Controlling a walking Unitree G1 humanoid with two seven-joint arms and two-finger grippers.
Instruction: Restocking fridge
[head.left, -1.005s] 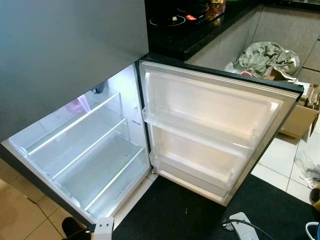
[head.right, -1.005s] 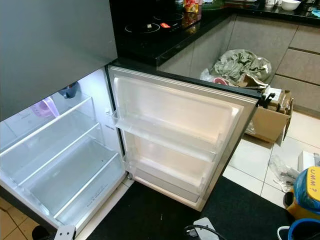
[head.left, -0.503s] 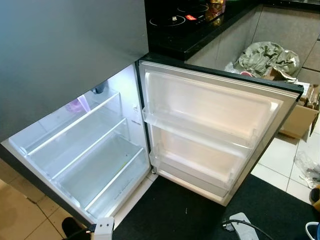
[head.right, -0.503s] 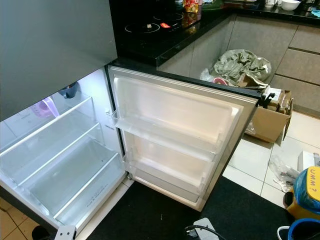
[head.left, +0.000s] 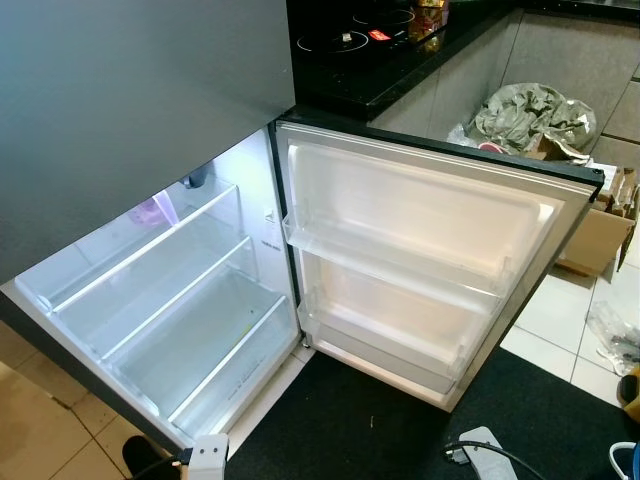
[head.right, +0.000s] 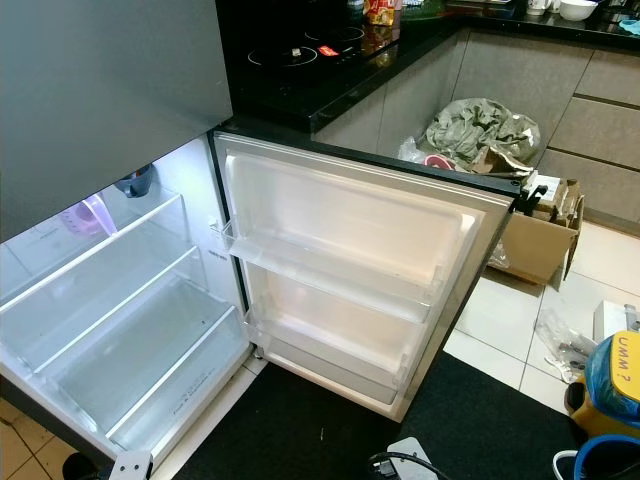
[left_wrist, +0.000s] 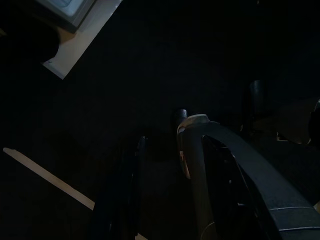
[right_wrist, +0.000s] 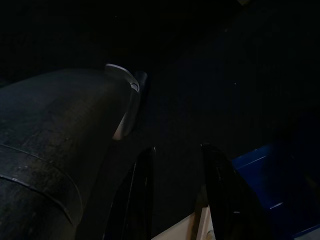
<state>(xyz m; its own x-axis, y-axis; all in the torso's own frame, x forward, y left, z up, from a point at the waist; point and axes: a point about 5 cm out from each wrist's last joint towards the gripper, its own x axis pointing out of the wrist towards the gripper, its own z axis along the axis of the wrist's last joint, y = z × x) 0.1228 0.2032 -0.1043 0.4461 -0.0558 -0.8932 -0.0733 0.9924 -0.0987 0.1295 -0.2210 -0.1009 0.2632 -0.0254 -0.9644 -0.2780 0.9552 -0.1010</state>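
The fridge (head.left: 130, 90) stands in front of me with its lower compartment lit. Its door (head.left: 420, 260) is swung wide to the right, and the door racks (head.right: 320, 280) hold nothing. Glass shelves (head.left: 170, 290) inside are bare, except for a pink item (head.left: 155, 210) and a dark blue item (head.left: 196, 179) at the back of the top shelf. Both arms hang low over the dark mat. My right gripper (right_wrist: 177, 148) is open with nothing between its fingers, beside my own leg (right_wrist: 55, 150). My left gripper (left_wrist: 157, 150) is in deep shade.
A black counter with a hob (head.right: 300, 50) runs behind the door. On the tiled floor to the right are a heap of crumpled bags (head.right: 480, 130) and a cardboard box (head.right: 540, 240). A white part of my right arm with a cable (head.left: 480, 450) is above the black mat (head.left: 350, 430). A blue and yellow container (head.right: 610, 390) stands at the right edge.
The whole view has shifted very slightly; nothing in the scene has moved.
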